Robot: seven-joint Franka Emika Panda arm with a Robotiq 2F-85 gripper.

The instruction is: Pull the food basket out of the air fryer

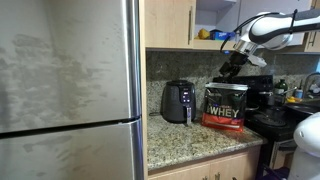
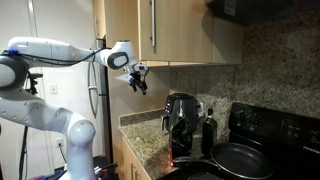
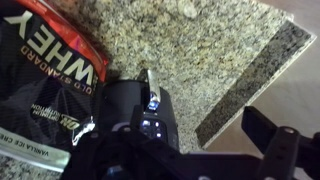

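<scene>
We find the hand (image 2: 138, 83) spread and empty, upper left of centre. The food basket (image 1: 185, 112) sits shut in the air fryer (image 1: 177, 96), mid-frame on the worktop (image 1: 190, 137). Risk: the whole fryer slides when the basket is pulled.

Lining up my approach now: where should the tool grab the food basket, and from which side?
Grip the short handle projecting from the food basket at the air fryer's lower front. Come in from the front, since it points outward there.
</scene>
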